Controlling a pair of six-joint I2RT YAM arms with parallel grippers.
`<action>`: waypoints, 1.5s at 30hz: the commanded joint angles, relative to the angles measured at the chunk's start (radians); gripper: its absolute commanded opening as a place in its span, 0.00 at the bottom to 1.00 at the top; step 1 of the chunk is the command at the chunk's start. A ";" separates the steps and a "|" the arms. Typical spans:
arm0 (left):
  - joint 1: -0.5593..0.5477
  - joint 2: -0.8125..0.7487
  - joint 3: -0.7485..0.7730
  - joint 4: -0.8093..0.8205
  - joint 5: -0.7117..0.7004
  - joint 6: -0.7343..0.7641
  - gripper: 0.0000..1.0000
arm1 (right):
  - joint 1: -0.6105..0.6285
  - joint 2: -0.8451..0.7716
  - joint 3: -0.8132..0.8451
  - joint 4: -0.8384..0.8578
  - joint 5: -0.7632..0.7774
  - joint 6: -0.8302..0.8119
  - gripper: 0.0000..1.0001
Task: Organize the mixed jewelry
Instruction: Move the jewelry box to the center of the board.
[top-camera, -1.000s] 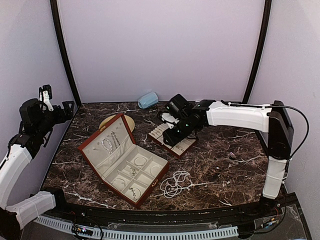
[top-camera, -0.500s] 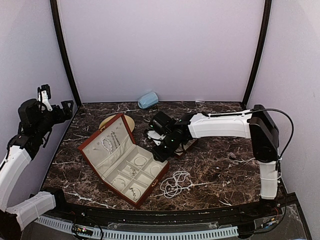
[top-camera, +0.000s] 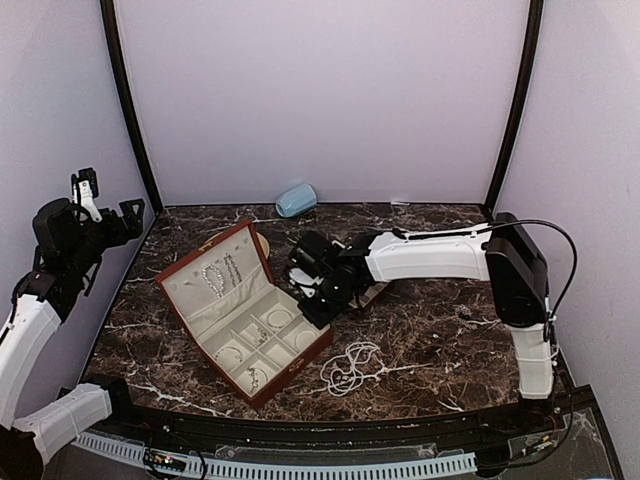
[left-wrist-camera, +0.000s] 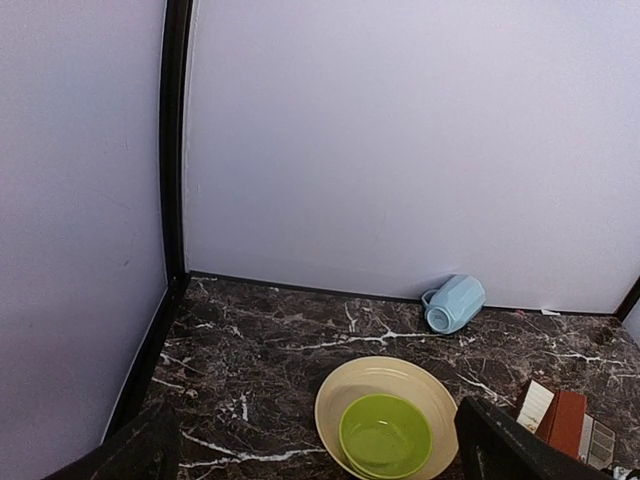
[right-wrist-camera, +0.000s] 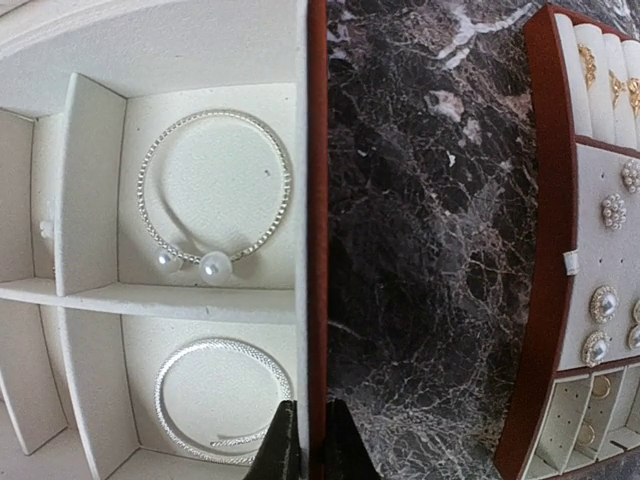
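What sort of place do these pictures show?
Probably a robot test booth rather than a home: plain pale walls close in a marble-patterned table, a white robot arm reaches over it, and an open jewelry case lies on it.

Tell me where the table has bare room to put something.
Widest bare marble: front right, between the bead strand and the right arm's base. A narrower strip runs behind that arm, right of the blue mug. Crowded: the centre, with jewelry case and earring tray.
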 joint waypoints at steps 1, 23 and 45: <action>0.004 -0.024 0.017 0.004 -0.011 -0.001 0.99 | -0.007 0.028 0.066 0.030 0.035 0.132 0.00; 0.005 -0.071 0.006 0.004 -0.067 0.003 0.99 | -0.008 0.317 0.458 0.046 0.084 0.542 0.00; 0.005 -0.029 0.001 0.005 -0.102 0.018 0.99 | -0.010 0.116 0.379 0.230 0.079 0.351 0.66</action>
